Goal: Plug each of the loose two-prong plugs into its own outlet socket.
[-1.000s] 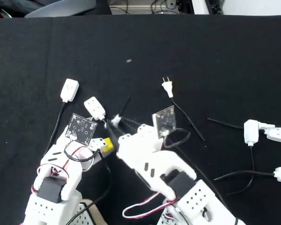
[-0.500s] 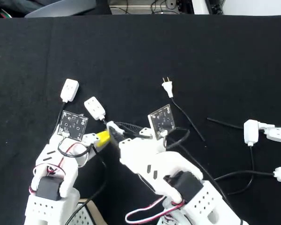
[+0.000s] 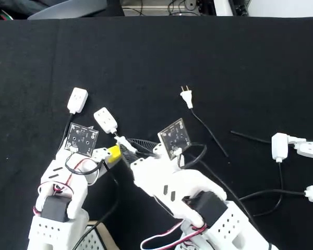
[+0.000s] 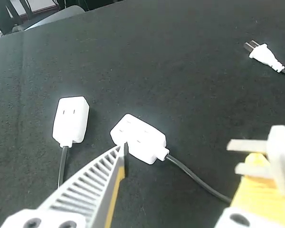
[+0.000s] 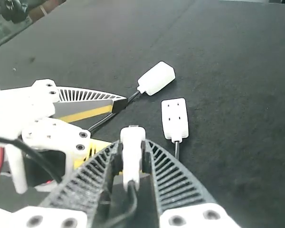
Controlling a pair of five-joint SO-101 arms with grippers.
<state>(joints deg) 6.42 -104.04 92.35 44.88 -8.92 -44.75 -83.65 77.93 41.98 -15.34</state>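
Grips a white two-prong plug between the ribbed grey right fingers, closed tight on its smooth plastic body, black cord running back between them. Holds it just left of centre in the high view, close below the sockets, two flat metal prongs bare and aimed towards them (touching the yellow finger beneath or just clear of it, cannot tell). Spreads the left fingers wide around nothing: one ribbed and grey with a yellow strip along its edge, tip just beside the double socket; the other a solid yellow slab.

Shows two white sockets lying apart on the matt black table, left of centre in the high view. Single socket: a rounded block with one pair of slots, farther from the arms. Double socket: a flatter oblong with two pairs of slots in its top face, nearer the arms. Feeds each from a black lead at its near end.

Shows a second plug lying loose above centre, small and white, pins pointing up the frame, thin black lead trailing down to the right. Adds more white plastic connectors with black leads at the right edge (too small to tell joined from apart).
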